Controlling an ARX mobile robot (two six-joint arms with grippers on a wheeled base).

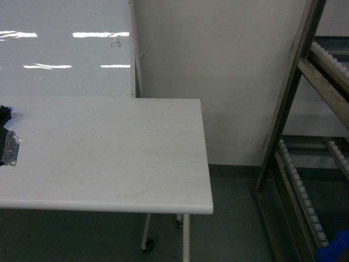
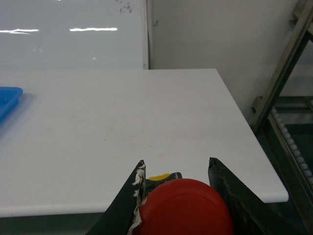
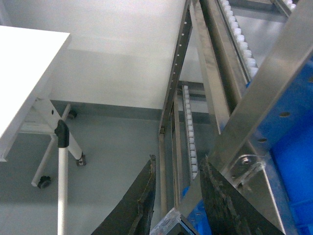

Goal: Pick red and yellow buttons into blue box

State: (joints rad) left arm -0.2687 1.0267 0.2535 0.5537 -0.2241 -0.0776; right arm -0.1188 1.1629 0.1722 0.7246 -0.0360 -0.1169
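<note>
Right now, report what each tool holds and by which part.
The left tool holds the red button, closed on its sides below the cap. The right tool grips a small pale grey item, mostly hidden.

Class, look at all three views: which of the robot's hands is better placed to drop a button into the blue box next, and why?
The left hand. Its fingers grip the red button above the table, and the blue box shows at the table's left edge. The right hand points at the metal rack, off the table.

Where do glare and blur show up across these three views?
Head view: bright strip-light reflections streak the glossy panel behind the white table, and the image is soft overall. Left wrist view: the same glare on the panel, and the red button fills the bottom edge, close and soft. Right wrist view: the roller rack is evenly lit, with no glare.
</note>
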